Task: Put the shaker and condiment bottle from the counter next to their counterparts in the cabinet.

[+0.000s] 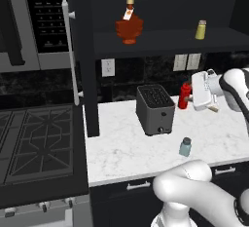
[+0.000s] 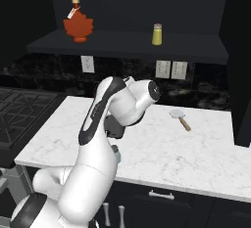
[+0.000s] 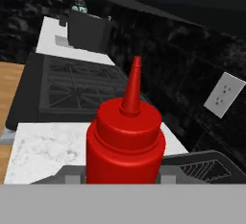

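The red condiment bottle (image 1: pixel 184 96) stands upright on the white counter (image 1: pixel 126 155), just right of the toaster. My gripper (image 1: pixel 187 97) reaches it from the right and is shut on its body. In the hand view the condiment bottle (image 3: pixel 126 141) sits close up at the bottom centre, nozzle pointing up. The small blue-grey shaker (image 1: pixel 185 146) stands alone near the counter's front edge. Up in the open black cabinet (image 1: pixel 160 40), the amber bottle (image 1: pixel 129 26) is on the shelf's left and the yellow shaker (image 1: pixel 201 29) on its right.
A dark toaster (image 1: pixel 155 109) stands mid-counter, left of the bottle. The cabinet door (image 1: pixel 78 55) hangs open with its white handle (image 1: pixel 69 50) between stove (image 1: pixel 34 138) and counter. A small wooden-handled tool (image 2: pixel 180 119) lies at the counter's back right.
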### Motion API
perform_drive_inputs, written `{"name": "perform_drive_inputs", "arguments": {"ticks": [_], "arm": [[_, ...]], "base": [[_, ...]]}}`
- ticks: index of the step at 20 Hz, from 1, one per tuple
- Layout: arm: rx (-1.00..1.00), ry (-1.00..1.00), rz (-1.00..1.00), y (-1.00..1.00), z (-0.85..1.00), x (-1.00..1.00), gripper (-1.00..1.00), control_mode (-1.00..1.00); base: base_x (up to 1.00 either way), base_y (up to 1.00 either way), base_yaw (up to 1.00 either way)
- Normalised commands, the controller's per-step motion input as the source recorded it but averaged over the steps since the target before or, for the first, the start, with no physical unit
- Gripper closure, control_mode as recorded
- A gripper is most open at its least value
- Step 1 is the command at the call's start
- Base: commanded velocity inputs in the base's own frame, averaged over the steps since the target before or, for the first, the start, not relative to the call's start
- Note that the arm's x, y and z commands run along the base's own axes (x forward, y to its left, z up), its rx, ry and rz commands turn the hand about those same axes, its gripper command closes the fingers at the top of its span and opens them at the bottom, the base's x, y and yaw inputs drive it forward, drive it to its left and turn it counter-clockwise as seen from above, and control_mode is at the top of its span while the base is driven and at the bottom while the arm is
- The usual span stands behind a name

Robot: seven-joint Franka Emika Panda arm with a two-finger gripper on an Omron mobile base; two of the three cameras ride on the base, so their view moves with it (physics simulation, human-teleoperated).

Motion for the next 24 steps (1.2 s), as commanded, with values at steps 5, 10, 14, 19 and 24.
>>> {"name": "perform_drive_inputs", "arguments": {"ticks": [5, 10, 14, 19, 24], "arm": [[0.0, 0.0, 0.0, 0.35, 1.0, -0.05, 1.0, -1.0], [0.0, -0.04, 0.0, 0.6, 0.99, 0.0, 1.0, -1.0], [0.01, -0.04, -0.02, 0.44, 0.94, 0.06, 1.0, -1.0], [0.08, 0.0, 0.0, 0.4, 0.9, 0.4, 1.0, -1.0], [0.04, 0.0, -0.08, 0.26, 0.31, 0.93, 1.0, -1.0]], "base": [[0.0, 0.0, 0.0], [0.0, 0.0, 0.0], [0.0, 0.0, 0.0], [0.0, 0.0, 0.0], [0.0, 0.0, 0.0]]}}
